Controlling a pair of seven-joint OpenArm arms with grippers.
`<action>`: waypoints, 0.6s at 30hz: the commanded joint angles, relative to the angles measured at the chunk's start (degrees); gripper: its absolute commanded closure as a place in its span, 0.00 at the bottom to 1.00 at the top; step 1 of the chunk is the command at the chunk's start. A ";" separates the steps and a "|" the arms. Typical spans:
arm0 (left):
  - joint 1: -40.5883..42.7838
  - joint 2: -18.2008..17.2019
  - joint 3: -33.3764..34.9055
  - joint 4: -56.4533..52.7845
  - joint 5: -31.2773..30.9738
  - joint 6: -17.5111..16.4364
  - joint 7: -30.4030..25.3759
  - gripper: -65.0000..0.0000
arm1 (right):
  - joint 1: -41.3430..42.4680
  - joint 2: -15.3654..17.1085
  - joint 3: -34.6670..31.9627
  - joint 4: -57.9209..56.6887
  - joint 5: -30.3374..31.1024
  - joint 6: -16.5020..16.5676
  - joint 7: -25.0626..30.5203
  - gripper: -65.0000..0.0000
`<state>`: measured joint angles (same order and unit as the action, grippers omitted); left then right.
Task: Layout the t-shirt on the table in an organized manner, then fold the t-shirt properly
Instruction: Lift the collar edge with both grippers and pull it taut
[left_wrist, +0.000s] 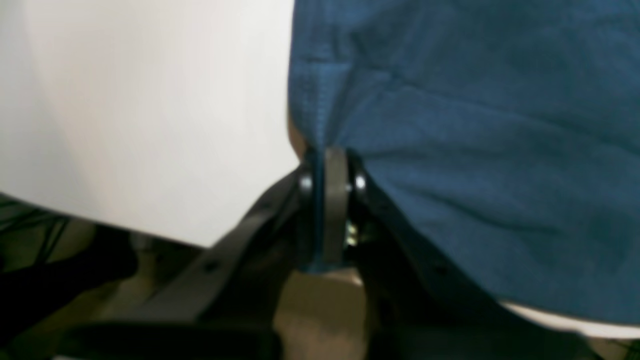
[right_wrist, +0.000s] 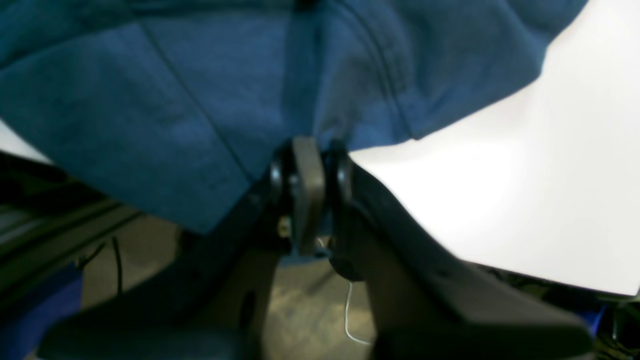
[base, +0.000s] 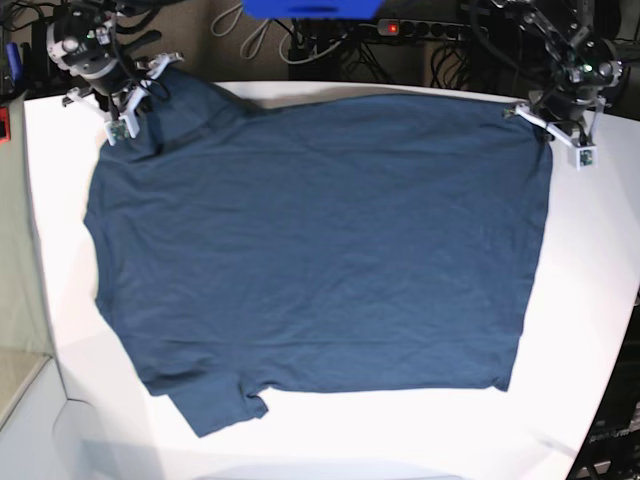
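A: Start at the bottom of the base view. What lies there?

B: Bare white counter (base: 330, 445) along the lower edge. Just above it, at lower left, 1 short sleeve of the t-shirt (base: 320, 250) sticks out toward the bottom of the frame.

A: And the shirt itself?

B: It lies spread flat across the middle of the counter, dark navy, with only shallow wrinkles. Its hem runs down the right side of the frame and its shoulder end is at the left.

A: The far corners?

B: At upper right, the left claw (base: 548, 118) sits at the top hem corner. In its wrist view the left claw (left_wrist: 330, 165) is pinched closed with blue cloth caught between the pads, right at the stitched edge.

A: The other arm?

B: At upper left, the right claw (base: 135, 95) is on the other sleeve, which lies bunched there. Its wrist view shows the right claw (right_wrist: 310, 160) closing on a fold of the blue fabric, with the seam lines running past it and white counter to the right of the frame.
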<state>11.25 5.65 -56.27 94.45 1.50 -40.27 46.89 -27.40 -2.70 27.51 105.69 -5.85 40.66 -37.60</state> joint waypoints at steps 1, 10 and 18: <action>0.32 -0.33 -0.21 2.29 0.13 0.27 -0.17 0.99 | -0.69 0.28 0.23 1.78 -0.35 -0.66 0.20 0.94; -0.48 0.02 -0.21 9.33 -0.31 0.27 2.91 0.99 | 0.98 0.28 0.49 7.85 -0.44 -0.66 -0.24 0.94; -4.96 -0.33 -0.12 11.87 -2.60 0.27 7.13 0.99 | 3.00 1.07 0.23 8.03 -0.44 -0.66 -0.33 0.94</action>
<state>6.63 5.74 -56.25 105.49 -0.51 -40.27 55.05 -24.18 -2.07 27.46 112.62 -6.44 40.47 -38.46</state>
